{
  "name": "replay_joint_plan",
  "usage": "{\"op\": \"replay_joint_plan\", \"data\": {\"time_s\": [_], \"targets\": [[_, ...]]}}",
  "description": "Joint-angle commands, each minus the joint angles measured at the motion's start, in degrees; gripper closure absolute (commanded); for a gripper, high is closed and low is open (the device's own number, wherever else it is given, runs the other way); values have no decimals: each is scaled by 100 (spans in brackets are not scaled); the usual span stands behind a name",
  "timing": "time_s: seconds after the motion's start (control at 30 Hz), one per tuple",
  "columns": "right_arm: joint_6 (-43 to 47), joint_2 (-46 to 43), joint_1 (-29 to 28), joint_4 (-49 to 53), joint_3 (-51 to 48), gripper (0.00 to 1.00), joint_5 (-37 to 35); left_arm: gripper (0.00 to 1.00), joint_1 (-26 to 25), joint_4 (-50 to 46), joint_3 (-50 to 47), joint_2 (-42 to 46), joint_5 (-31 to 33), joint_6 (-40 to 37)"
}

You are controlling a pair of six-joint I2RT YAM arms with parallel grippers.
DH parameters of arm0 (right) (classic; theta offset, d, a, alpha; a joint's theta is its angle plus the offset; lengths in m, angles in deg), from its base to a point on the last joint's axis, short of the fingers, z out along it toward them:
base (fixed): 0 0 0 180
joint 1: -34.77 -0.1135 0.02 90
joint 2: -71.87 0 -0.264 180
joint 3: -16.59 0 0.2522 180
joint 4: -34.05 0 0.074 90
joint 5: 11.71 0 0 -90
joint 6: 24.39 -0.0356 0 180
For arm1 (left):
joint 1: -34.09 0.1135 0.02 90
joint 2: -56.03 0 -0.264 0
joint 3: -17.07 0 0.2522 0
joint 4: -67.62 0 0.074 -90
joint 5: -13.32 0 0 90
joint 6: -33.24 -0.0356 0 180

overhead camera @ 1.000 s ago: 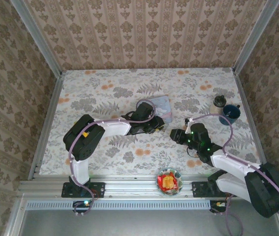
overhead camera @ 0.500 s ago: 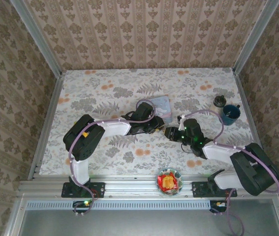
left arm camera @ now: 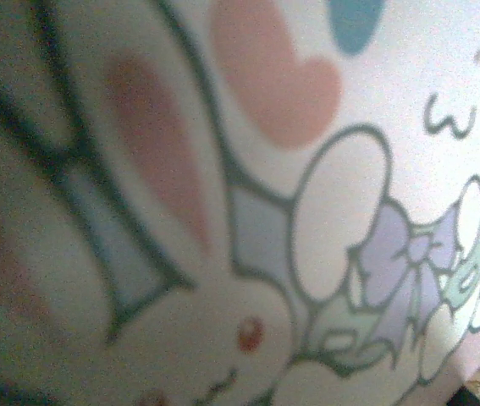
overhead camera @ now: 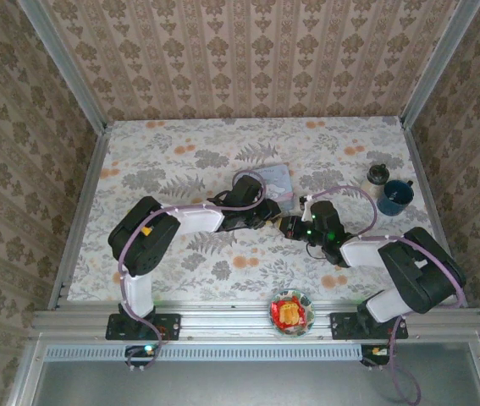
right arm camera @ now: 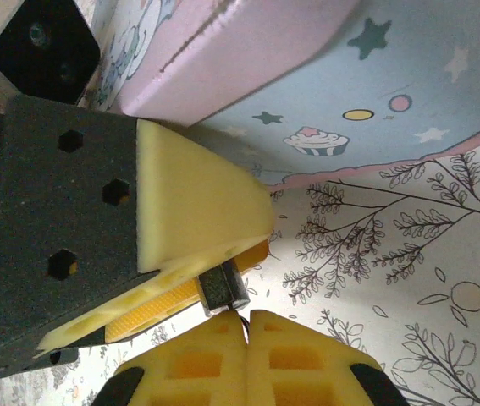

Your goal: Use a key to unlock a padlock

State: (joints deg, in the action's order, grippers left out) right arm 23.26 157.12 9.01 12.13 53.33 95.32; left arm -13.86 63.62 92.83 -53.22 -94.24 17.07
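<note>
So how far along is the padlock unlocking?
Done: the left hand pinches the tiny dark metal padlock beside the light blue cartoon-printed tin. In hand: the right hand, closed, sits right by it. Left: I can't make out a key, so unlocking seems still ahead.

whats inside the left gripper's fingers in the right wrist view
A small dark metal block, likely the padlock, pokes out of the left gripper. Its pale pads cover most of it, so shackle and keyhole are hidden.
</note>
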Motion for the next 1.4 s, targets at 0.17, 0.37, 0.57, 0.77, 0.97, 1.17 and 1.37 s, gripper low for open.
{"op": "replay_joint_plan", "data": {"time_s": [0.17, 0.37, 0.57, 0.77, 0.97, 1.17, 1.37], "targets": [[-1130, 343, 142, -523, 39, 100, 237, 100, -118, -602, -225, -202, -893, 610], [-2584, 937, 203, -1387, 87, 100, 732, 100, -145, -397, -173, -171, -918, 475], [-3941, 1835, 198, -3384, -3, 100, 1010, 100, -192, -56, -221, -182, -959, 390], [-4507, 2167, 168, -3907, 58, 100, 937, 85, -239, 868, -476, -175, -938, 405], [-4686, 1916, 176, -3881, 37, 100, 734, 53, -250, 1370, -807, 56, -594, 211], [-4774, 2040, 172, -3885, 136, 100, 565, 17, -249, 2084, -1202, 164, -347, 385], [-4717, 2105, 176, -3868, 176, 100, 464, 15, -215, 2208, -1583, 420, 54, 338]]}}
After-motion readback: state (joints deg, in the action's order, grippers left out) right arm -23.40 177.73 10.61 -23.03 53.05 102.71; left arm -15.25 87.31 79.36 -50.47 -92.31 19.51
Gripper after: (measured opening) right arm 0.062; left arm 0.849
